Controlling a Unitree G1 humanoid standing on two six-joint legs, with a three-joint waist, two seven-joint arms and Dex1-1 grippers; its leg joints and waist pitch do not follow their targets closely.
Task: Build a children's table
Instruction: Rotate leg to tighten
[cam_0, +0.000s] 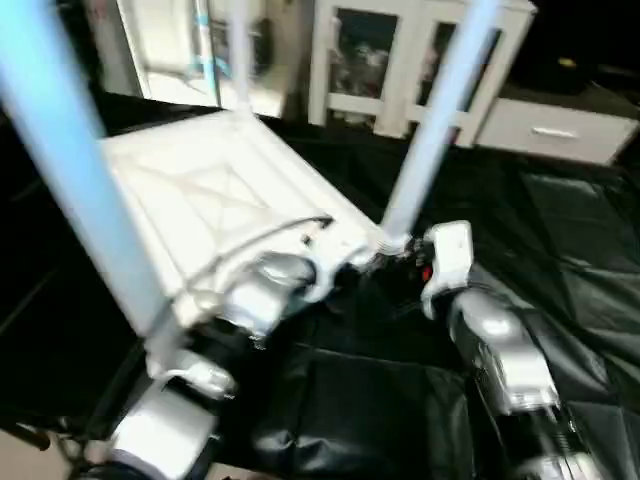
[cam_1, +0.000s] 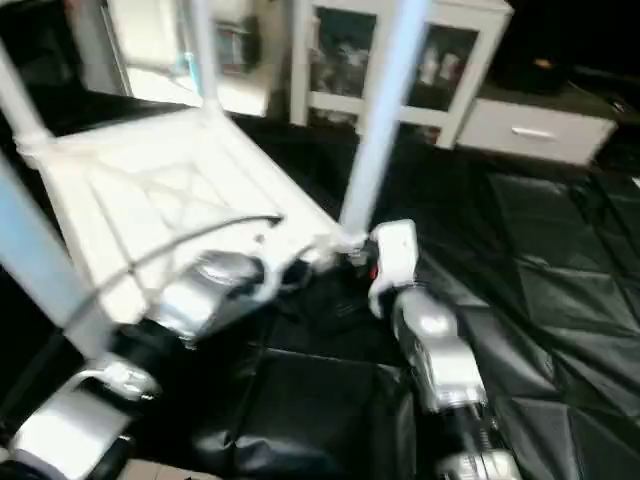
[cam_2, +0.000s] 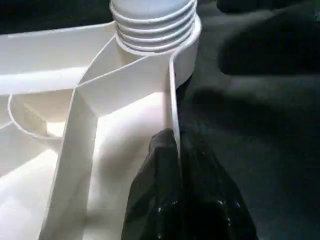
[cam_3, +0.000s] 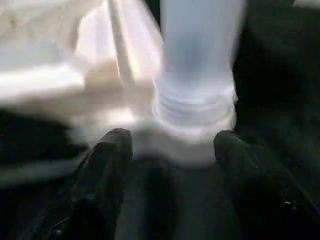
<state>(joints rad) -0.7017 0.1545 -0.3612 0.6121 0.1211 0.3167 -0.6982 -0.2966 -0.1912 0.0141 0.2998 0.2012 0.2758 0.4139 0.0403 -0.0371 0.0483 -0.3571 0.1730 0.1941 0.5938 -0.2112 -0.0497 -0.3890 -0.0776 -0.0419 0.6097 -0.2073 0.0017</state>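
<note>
The children's table lies upside down on black cloth, its white top (cam_0: 200, 200) showing the ribbed, X-braced underside. White tube legs stand up from its corners: one at the near right corner (cam_0: 430, 130), a close one at the left (cam_0: 70, 170), one at the far corner (cam_0: 240, 50). My left gripper (cam_2: 172, 137) is shut on the top's thin rim wall just beside the near right socket (cam_2: 185, 55). My right gripper (cam_3: 170, 150) is open, one finger (cam_3: 107, 150) on each side of that leg's threaded base (cam_3: 192, 107).
A white glass-door cabinet (cam_0: 400, 60) and a low white drawer unit (cam_0: 555, 130) stand behind the work. Black quilted cloth (cam_0: 560, 250) covers the floor to the right and front. A grey cable (cam_0: 250, 240) loops over my left forearm.
</note>
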